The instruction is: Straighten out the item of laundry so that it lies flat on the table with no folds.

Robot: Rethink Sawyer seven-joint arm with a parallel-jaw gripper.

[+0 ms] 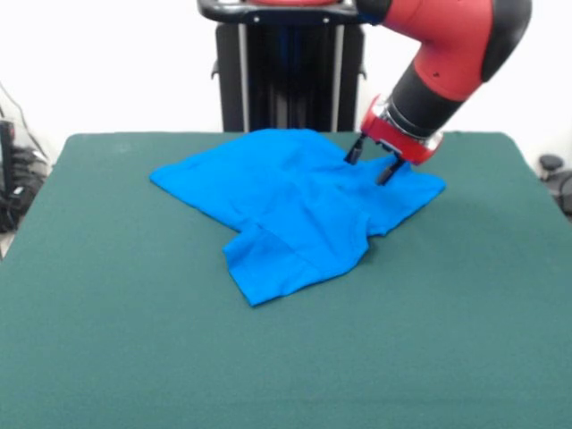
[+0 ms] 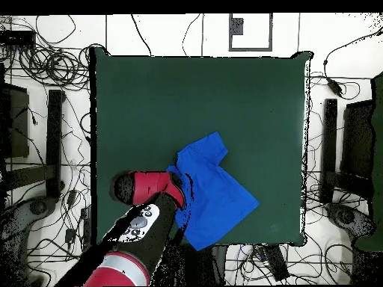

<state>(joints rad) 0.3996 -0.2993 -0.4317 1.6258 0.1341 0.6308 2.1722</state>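
Under gripper (image 1: 372, 161) — T-shirt (image 1: 295, 214) rumpled, fingers apart, tips on cloth.

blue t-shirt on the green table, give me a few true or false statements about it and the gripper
1. The T-shirt lies fully flat with no folds. False: it is rumpled, with a part folded over at its front edge.
2. The gripper is at the shirt's edge, its fingers apart. True.
3. The shirt is the only cloth on the table. True.
4. The shirt covers most of the tabletop. False: it is much smaller than the table.
5. In the overhead view the shirt sits near the table edge closest to the robot's base. True.
6. The gripper has lifted the shirt clear of the table. False: the shirt rests on the table.
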